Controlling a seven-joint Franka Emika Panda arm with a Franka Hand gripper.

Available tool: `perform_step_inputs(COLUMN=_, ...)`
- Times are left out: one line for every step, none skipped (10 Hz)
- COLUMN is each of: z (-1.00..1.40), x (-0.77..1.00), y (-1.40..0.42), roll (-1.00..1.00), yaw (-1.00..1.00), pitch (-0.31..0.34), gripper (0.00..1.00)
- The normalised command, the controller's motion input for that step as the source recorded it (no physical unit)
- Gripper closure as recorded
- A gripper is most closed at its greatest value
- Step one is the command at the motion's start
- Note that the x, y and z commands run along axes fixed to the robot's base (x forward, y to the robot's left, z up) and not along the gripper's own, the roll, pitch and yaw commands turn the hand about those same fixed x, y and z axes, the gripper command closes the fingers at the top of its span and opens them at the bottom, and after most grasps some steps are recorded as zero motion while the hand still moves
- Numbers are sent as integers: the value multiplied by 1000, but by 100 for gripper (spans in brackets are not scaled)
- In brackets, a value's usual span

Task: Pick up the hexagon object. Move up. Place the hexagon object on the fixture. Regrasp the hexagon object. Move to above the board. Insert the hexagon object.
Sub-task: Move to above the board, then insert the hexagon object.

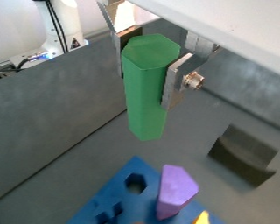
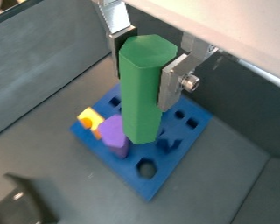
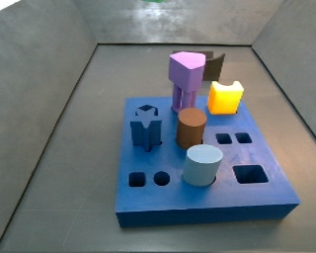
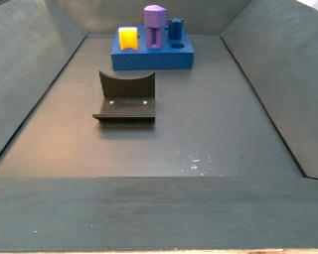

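In a wrist view the tool (image 1: pixel 152 70) hangs above the grey desk (image 1: pixel 73 114), its silver plates closed on the upper part of the green peg (image 1: pixel 147 87), which stands upright between them with its lower end free in the air; one finger (image 1: pixel 178 77) shows clearly with its bolt, the opposite one is mostly hidden behind the peg. Below, a corner of the blue board (image 1: pixel 113 199) is cut off by the picture's edge, with the purple peg (image 1: pixel 175 189) standing in it, and the dark fixture (image 1: pixel 243 154) sits on the floor beside. In the other wrist picture the tool (image 2: pixel 149 66) again clamps the green peg (image 2: pixel 143 87), which covers part of the board (image 2: pixel 154 171) beneath; the purple peg (image 2: pixel 113 136) and yellow block (image 2: pixel 92 117) peek out beside it, and only a corner of the fixture (image 2: pixel 17 203) is in frame. In a side view the tool is out of frame and only the green peg's tip shows at the top edge; the board (image 3: pixel 188 203) carries the purple peg (image 3: pixel 186 79), yellow block (image 3: pixel 225 97), a brown cylinder (image 3: pixel 192 127), a pale cylinder (image 3: pixel 203 165) and a blue piece (image 3: pixel 146 126), with the fixture (image 3: pixel 216 66) largely hidden behind them. In the remaining side picture the fixture (image 4: pixel 127 96) stands in the open, well apart from the small, distant board (image 4: pixel 155 60); the tool is out of frame.
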Motion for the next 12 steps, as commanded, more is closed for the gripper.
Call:
perform_step_inputs(z=-2, x=-60, y=-6, roll=-373, yaw=-47, pitch=-34, gripper=100)
perform_step_inputs(z=-3, x=-40, y=5, roll=-241, yaw=-25, pitch=-30, gripper=100)
perform_step_inputs(z=-814, x=-46, y=0, roll=-13, yaw=-1000, pitch=0, gripper=100)
perform_step_inputs(z=-926, x=-31, y=0, roll=0, yaw=-1000, pitch=0, gripper=100)
perform_step_inputs(z=-926, x=-37, y=0, roll=0, yaw=-1000, pitch=0, gripper=100)
perform_step_inputs(z=-923, x=-37, y=0, roll=0, yaw=-1000, pitch=0, gripper=100)
perform_step_inputs(z=-926, x=-43, y=0, roll=0, yaw=-1000, pitch=0, gripper=100)
perform_step_inputs(z=-646, x=-29, y=0, roll=-70, yaw=-974, pitch=-33, gripper=100)
perform_step_inputs(z=-540, x=137, y=97, roll=-241, yaw=-634, pitch=53, gripper=100)
perform_step_inputs(z=-331, x=97, y=71, roll=-343, yaw=-549, pitch=93, gripper=100)
perform_step_inputs(z=-246, x=83, y=31, roll=-377, yaw=-537, pitch=114, gripper=100)
perform_step_inputs(z=-286, x=177, y=94, roll=-360, yaw=-440, pitch=107, gripper=100)
